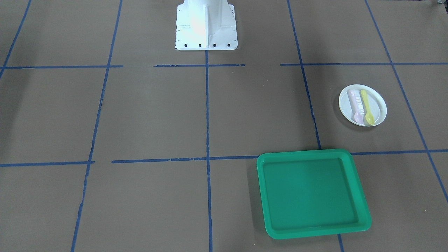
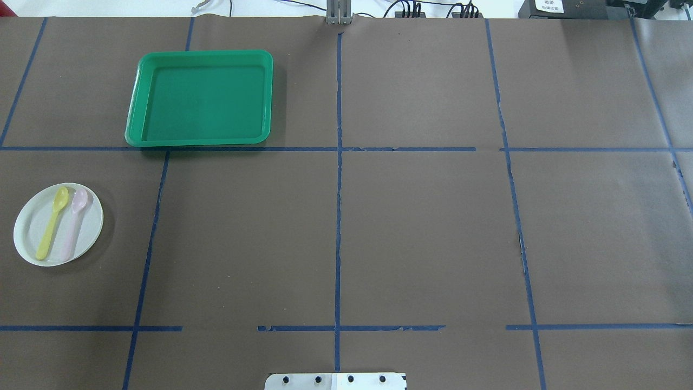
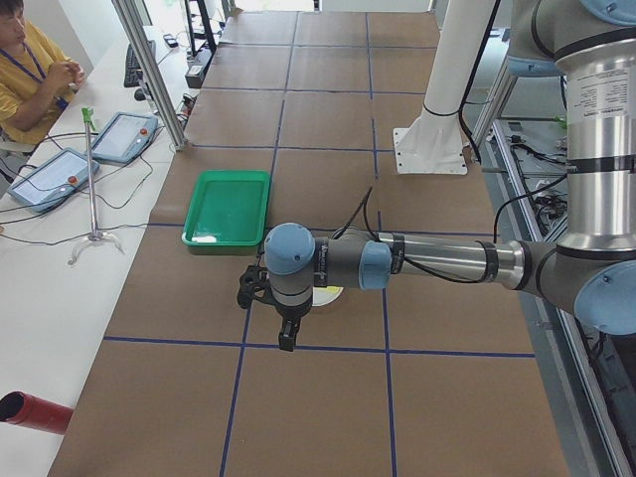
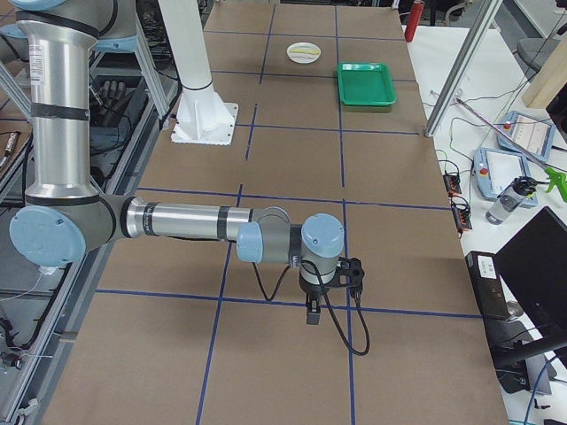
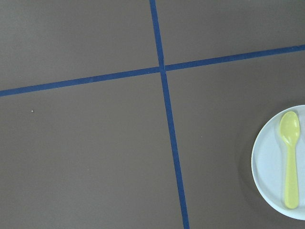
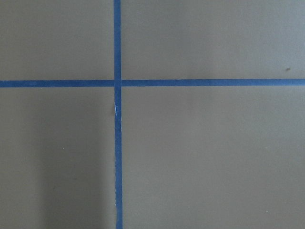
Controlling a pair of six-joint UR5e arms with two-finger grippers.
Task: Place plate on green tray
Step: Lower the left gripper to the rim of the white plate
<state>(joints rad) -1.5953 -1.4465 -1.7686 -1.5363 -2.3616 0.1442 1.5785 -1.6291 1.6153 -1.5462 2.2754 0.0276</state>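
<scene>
The small white plate [image 2: 31, 232] lies on the table's left side, with a yellow spoon [image 2: 53, 221] and a pink spoon [image 2: 74, 223] on it. It also shows in the front view [image 1: 380, 105] and at the right edge of the left wrist view [image 5: 267, 167]. The green tray [image 2: 203, 97] sits bare, farther from the robot than the plate and apart from it. My left gripper [image 3: 287, 333] hangs above the table beside the plate; I cannot tell if it is open. My right gripper [image 4: 312, 312] hangs over bare table far from both; I cannot tell its state.
Brown paper with blue tape lines covers the table. The robot's white base [image 1: 205, 26] stands at the middle of the near edge. An operator [image 3: 30, 75] sits beyond the far edge, with tablets and a metal stand [image 3: 94, 179] beside the tray's side.
</scene>
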